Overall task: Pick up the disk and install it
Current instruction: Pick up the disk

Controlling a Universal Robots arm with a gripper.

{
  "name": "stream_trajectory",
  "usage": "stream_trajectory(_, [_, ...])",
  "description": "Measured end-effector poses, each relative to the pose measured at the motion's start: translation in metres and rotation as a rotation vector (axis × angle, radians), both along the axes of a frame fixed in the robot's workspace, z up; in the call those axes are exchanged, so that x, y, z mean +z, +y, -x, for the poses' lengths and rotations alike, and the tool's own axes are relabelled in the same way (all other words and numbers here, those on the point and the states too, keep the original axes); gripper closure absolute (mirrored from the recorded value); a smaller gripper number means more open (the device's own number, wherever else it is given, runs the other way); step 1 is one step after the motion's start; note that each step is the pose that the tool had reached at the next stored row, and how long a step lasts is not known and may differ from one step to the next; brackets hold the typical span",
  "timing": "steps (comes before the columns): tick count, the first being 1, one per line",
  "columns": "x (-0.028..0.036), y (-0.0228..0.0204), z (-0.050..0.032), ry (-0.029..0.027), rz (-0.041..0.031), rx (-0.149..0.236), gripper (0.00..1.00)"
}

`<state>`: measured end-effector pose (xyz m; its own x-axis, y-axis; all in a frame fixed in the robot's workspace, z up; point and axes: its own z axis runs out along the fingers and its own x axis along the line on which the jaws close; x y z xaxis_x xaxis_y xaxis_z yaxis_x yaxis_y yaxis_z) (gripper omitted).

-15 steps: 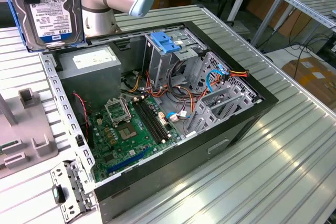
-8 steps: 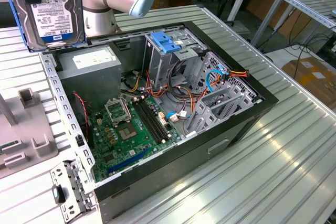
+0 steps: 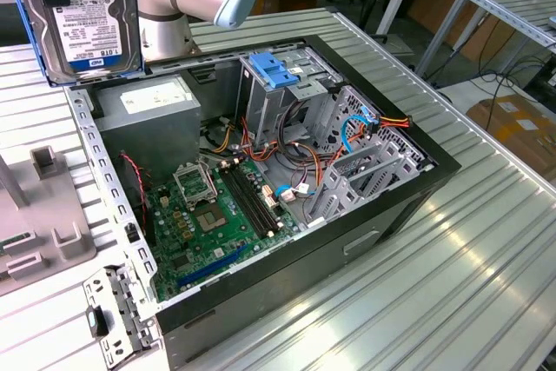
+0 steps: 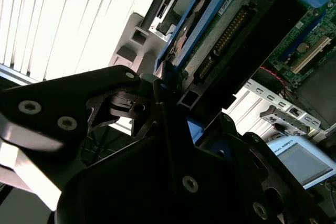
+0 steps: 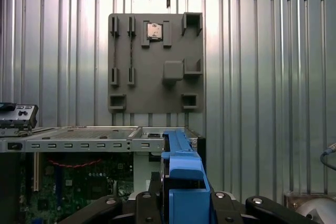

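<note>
The disk hangs upright in the air at the exterior view's upper left, above the table and beside the far corner of the open computer case. Its white label with a blue band faces the camera, and a blue carrier frame edges it. In the first wrist view my gripper is shut on the disk's blue frame, with a black finger on each side. The second wrist view shows the disk's connector edge rising from the black fingers.
Inside the case are a grey power supply, a green motherboard, a metal drive cage with a light-blue bracket on top, and loose cables. A grey fixture plate lies on the ribbed table beside the case.
</note>
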<state>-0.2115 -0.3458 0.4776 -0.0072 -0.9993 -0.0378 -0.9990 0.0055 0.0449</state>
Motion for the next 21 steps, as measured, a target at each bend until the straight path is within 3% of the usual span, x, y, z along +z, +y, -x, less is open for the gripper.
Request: stream_trajectory(21, [-0.0003,-0.0025,-0.0037,-0.0001,0.0000,0.000,0.63])
